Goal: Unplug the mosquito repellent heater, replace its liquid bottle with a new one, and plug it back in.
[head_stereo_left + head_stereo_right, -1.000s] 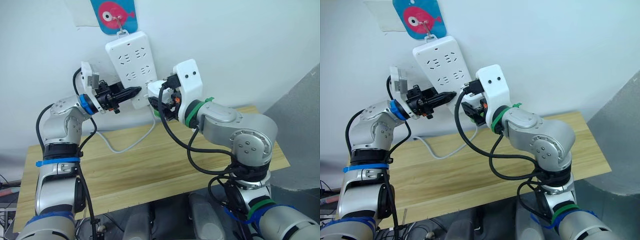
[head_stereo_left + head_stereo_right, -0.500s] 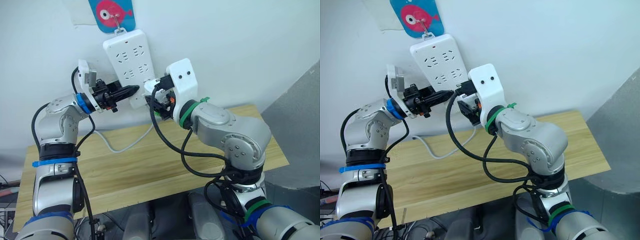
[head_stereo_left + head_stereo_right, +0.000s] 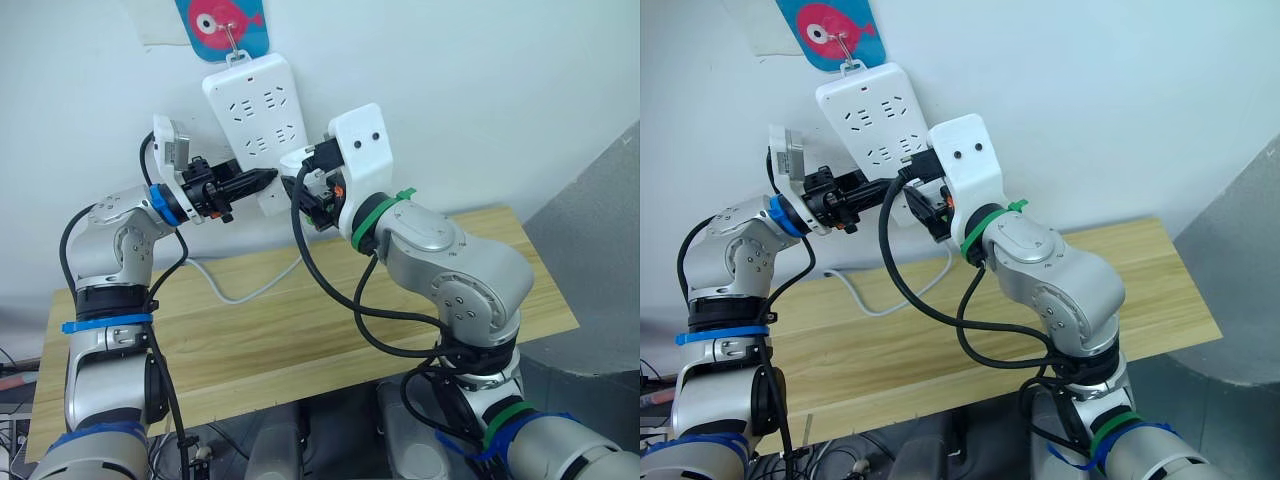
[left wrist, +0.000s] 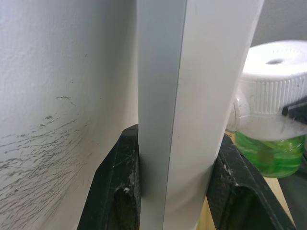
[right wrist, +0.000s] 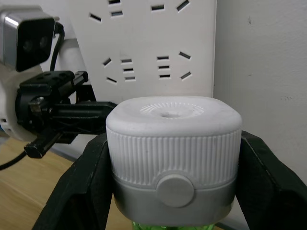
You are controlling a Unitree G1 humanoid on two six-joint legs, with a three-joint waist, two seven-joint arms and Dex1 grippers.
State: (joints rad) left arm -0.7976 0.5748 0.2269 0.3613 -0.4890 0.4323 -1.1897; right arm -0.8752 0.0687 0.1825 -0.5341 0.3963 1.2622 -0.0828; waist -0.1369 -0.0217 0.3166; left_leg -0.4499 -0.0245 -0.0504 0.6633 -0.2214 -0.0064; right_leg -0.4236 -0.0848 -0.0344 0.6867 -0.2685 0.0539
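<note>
The right gripper (image 5: pixel 172 191) is clamped on the heater (image 5: pixel 173 143), one black finger on each flank of its ribbed white cap, with the green liquid bottle (image 4: pixel 271 153) screwed in underneath. The heater is held up in the air in front of the lower end of the power strip (image 3: pixel 258 120), its vent facing the wrist camera; I cannot tell whether its prongs are already touching the sockets.

The left gripper (image 4: pixel 175 182) is closed narrow on the edge of the power strip, pinching the lower part of the strip at about nine o'clock from the heater, which steadies the hanging strip against the wall (image 3: pixel 480 90).

Compared with a second ago, the right arm has carried the heater only slightly up and to the left in the head views, staying beside the strip's lower end, while the left gripper has kept its pinch on the strip. That reads as the closing phase: the bottle looks full and seated, so what remains is likely lining the prongs up with a socket pair and pushing in.

The strip hangs from a hook on a fish-printed card (image 3: pixel 222 22) at twelve o'clock, its cord (image 3: pixel 250 290) trailing down onto the wooden table (image 3: pixel 300 340) at six o'clock. The hanging strip could swing if pushed off-centre.
</note>
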